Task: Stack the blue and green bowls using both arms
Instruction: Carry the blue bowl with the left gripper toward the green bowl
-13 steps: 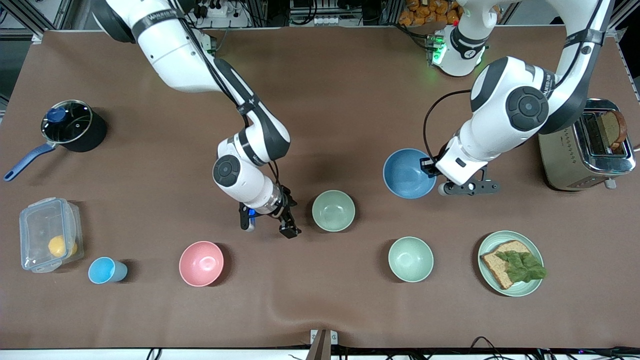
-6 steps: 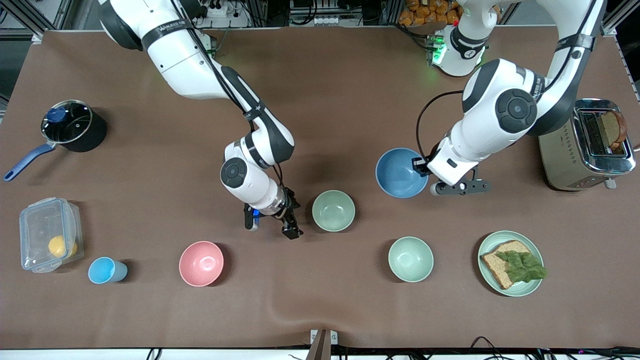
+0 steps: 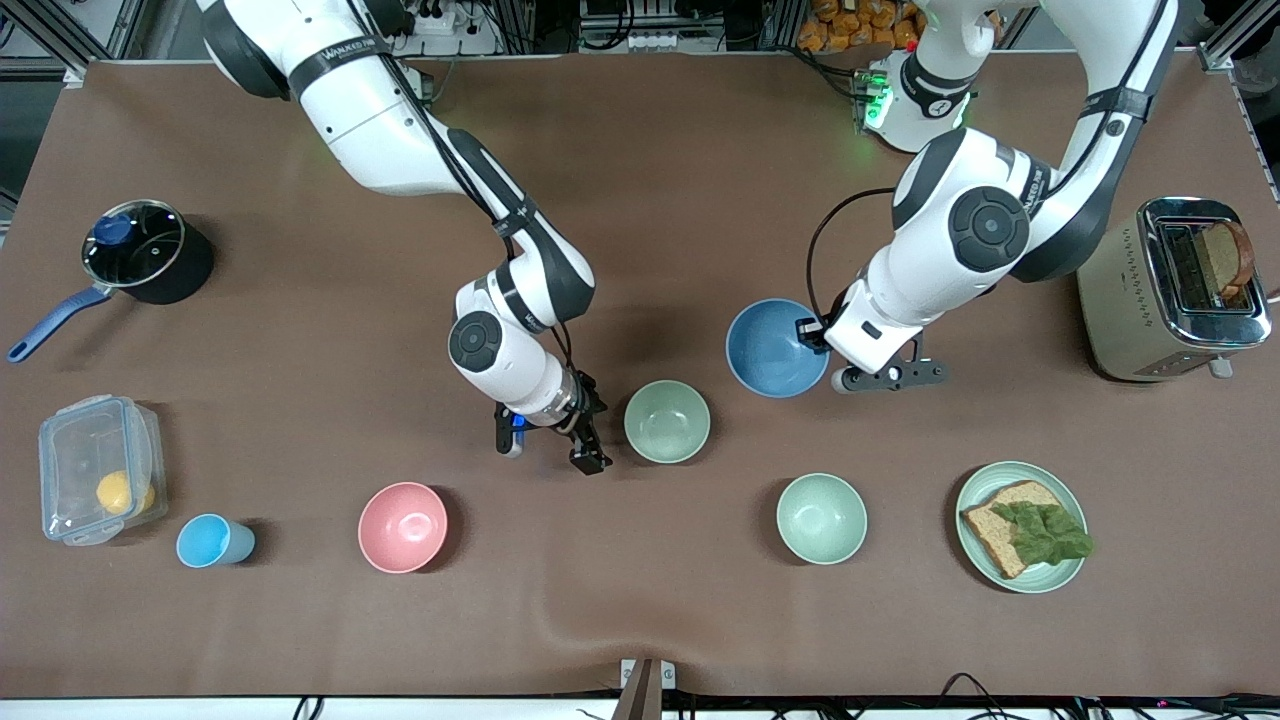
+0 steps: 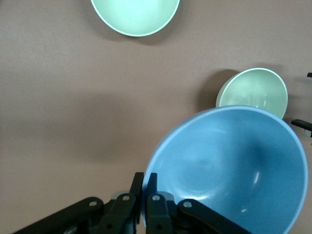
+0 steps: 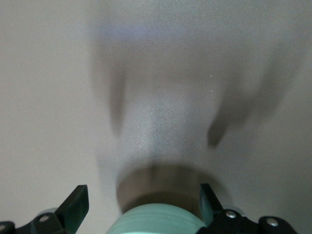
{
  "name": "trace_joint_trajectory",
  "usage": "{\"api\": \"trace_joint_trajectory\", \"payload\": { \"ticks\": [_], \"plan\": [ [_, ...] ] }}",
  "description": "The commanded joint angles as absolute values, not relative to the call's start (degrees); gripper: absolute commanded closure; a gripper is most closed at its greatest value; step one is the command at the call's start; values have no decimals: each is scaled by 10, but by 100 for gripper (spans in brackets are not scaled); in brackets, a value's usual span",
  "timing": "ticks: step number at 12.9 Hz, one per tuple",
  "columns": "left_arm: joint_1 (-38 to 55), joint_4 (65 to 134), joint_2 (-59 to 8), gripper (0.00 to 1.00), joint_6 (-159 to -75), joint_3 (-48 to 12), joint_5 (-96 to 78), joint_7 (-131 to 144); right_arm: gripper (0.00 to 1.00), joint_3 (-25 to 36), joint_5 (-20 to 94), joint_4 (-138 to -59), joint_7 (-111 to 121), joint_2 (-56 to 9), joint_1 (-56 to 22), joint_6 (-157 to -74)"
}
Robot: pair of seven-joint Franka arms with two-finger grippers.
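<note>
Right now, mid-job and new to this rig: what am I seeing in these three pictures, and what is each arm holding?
Two robot arms work at a brown table. The wide picture looks down from a high camera facing them; the other two come from cameras on each arm's wrist. The left gripper is shut on the rim of the blue bowl, carried above the table. The right gripper is open beside the green bowl, holding nothing; its own camera shows that bowl's side between its fingers. Also on the table: a pink bowl, a paler mint bowl, a plate with bread, a toaster, a pot, a cup, and a plastic box.
</note>
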State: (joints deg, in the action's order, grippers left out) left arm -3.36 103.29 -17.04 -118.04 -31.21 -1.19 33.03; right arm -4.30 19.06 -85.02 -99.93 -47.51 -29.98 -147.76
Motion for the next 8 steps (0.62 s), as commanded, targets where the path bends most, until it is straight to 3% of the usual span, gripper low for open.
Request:
{"api": "trace_joint_trajectory", "payload": {
  "ticks": [1, 8],
  "plan": [
    [-26, 1026, -176, 100, -1186, -313, -19, 348, 0, -41, 190, -840, -1014, -482, -305, -1478],
    [-4, 1022, -201, 100, -1233, -313, -19, 381, 0, -41, 187, -840, -1014, -482, -305, -1478]
  ]
}}
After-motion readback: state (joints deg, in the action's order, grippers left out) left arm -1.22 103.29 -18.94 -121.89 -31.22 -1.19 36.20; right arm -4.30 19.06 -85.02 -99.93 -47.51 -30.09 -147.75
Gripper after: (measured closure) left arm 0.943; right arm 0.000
